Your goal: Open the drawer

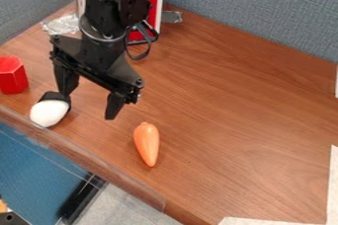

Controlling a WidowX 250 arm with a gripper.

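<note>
Brown wood-grain table (231,115) lies below the gripper (90,104), grey fabric panels (257,9) behind.

Grey fabric partitions (254,9) stand behind the brown wood-grain tabletop (237,115).

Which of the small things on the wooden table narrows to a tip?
The orange carrot, rightmost of the three: it tapers toward the camera, while the red block and the rounded white object don't.
</note>
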